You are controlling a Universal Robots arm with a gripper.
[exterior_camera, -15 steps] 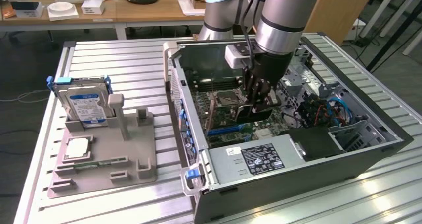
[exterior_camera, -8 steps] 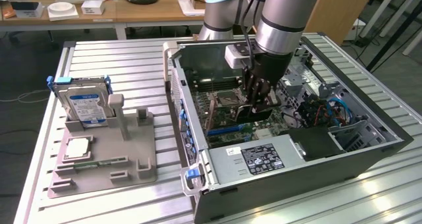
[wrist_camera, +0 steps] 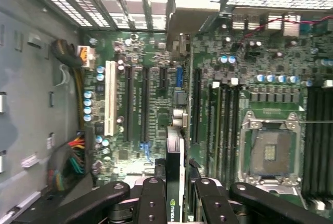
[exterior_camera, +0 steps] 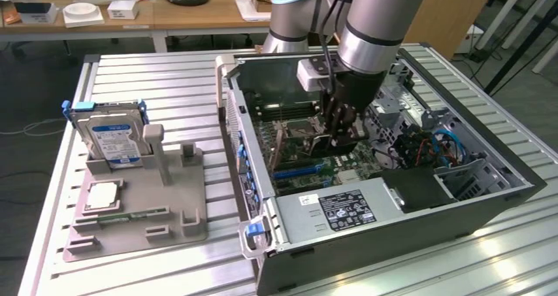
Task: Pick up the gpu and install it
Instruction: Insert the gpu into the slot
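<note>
The gpu (wrist_camera: 175, 168) is a thin dark card seen edge-on in the wrist view, with a green logo near the fingers. It extends from the gripper toward the pale bracket end by the case's rear slots. My gripper (wrist_camera: 176, 206) is opening around it, one black finger (wrist_camera: 152, 203) on each side. In the exterior view the gripper (exterior_camera: 340, 131) reaches down inside the open computer case (exterior_camera: 488, 198), with the gpu (exterior_camera: 336, 146) just above the motherboard (exterior_camera: 301, 155). The card is over the expansion slots (wrist_camera: 136, 104), and whether it touches one I cannot tell.
A white slot (wrist_camera: 110, 98), a CPU socket (wrist_camera: 270, 151) and memory slots lie around the card. The power supply (exterior_camera: 344, 208) and blue cables (exterior_camera: 445, 146) crowd the case. On the exterior view's left, a grey fixture (exterior_camera: 174, 204) holds a hard drive (exterior_camera: 112, 138) and a CPU (exterior_camera: 103, 195).
</note>
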